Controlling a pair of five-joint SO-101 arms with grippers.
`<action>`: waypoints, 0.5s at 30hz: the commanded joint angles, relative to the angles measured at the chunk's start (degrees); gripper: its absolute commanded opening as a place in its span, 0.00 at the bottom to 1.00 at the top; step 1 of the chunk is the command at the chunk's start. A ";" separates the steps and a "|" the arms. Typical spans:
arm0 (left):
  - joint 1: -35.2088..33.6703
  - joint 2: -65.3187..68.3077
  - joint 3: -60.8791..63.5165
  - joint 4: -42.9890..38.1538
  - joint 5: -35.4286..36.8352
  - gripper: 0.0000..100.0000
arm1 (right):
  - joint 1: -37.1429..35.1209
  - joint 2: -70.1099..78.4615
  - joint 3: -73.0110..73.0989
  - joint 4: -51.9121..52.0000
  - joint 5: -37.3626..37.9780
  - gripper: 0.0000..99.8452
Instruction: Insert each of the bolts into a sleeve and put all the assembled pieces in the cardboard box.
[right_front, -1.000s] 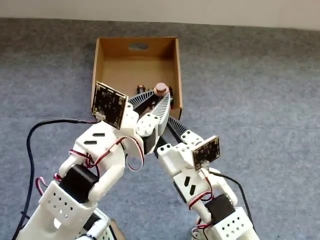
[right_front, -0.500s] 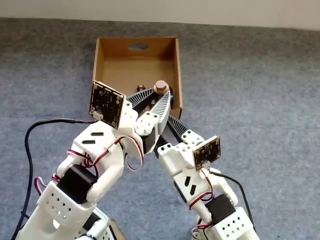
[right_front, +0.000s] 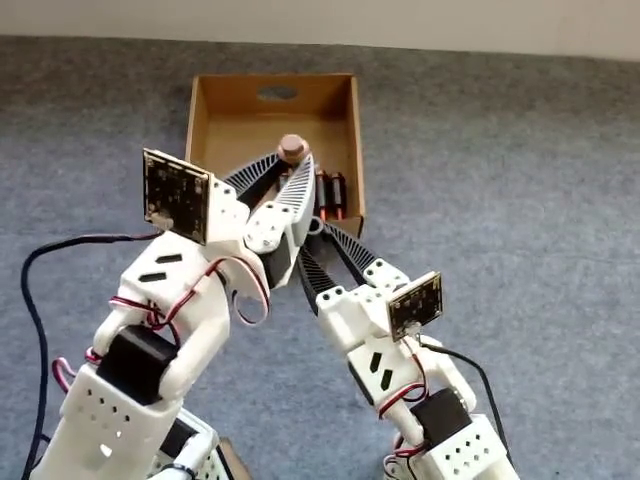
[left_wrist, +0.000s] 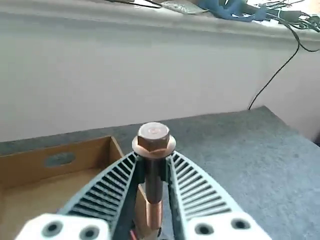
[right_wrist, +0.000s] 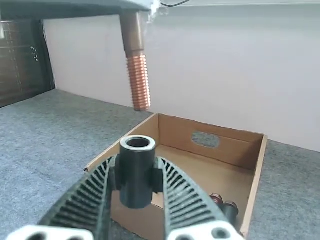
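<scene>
High view stares down from six o'clock, set well back. Both wrist views ride low and close, facing twelve o'clock — all three share the cardboard box (right_front: 232, 98).

Bolt (right_front: 292, 149) in left hand (right_front: 290, 163) over box (right_front: 232, 128)

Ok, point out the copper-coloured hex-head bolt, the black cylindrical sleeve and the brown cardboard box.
copper-coloured hex-head bolt (left_wrist: 153, 139), left wrist view, on its hexagonal head.
black cylindrical sleeve (right_wrist: 136, 175), right wrist view, on its outer wall below the rim.
brown cardboard box (right_front: 228, 97), high view, on its inner back wall.
</scene>
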 joint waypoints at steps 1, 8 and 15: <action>1.71 -1.19 -1.98 0.09 -0.44 0.01 | 0.04 -0.66 -0.66 -1.36 -0.26 0.01; 2.95 -3.74 -1.54 4.66 -0.35 0.01 | 0.04 -0.66 -0.66 -1.36 -0.26 0.01; 2.86 -8.92 4.44 3.69 -0.62 0.01 | 0.04 -0.66 -0.66 -1.45 -0.26 0.01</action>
